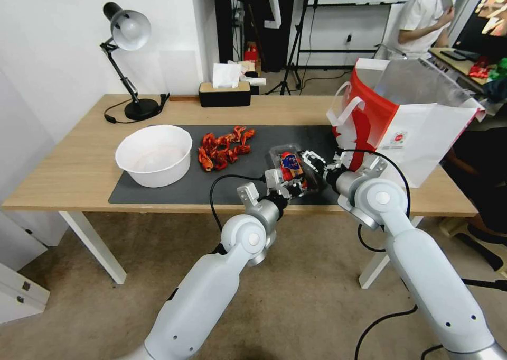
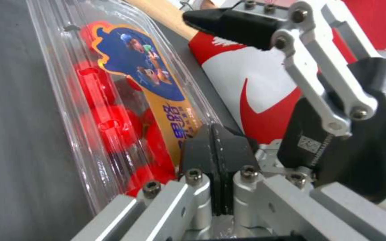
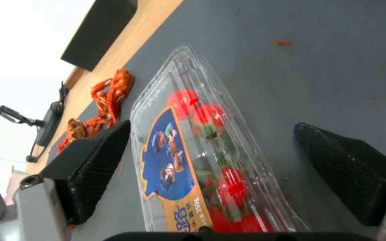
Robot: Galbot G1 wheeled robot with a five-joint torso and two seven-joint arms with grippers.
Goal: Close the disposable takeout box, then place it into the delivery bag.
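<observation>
On the dark mat (image 1: 174, 191), the takeout box (image 1: 293, 168) looks closed; left gripper (image 2: 214, 147) pinched shut against its near end, right gripper (image 3: 211, 157) wide open astride it. Next: grasp, lift into the delivery bag (image 1: 417, 132).

one takeout box (image 1: 292, 168), one delivery bag (image 1: 406, 118), one white bowl (image 1: 154, 155), one lamp (image 1: 127, 58), two grippers

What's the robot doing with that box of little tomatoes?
Both arms are at the takeout box, which lies on the dark mat with its lid down. The left gripper is shut at one end of the box. The right gripper is open, with the box between its fingers. The delivery bag stands open beside them.
</observation>
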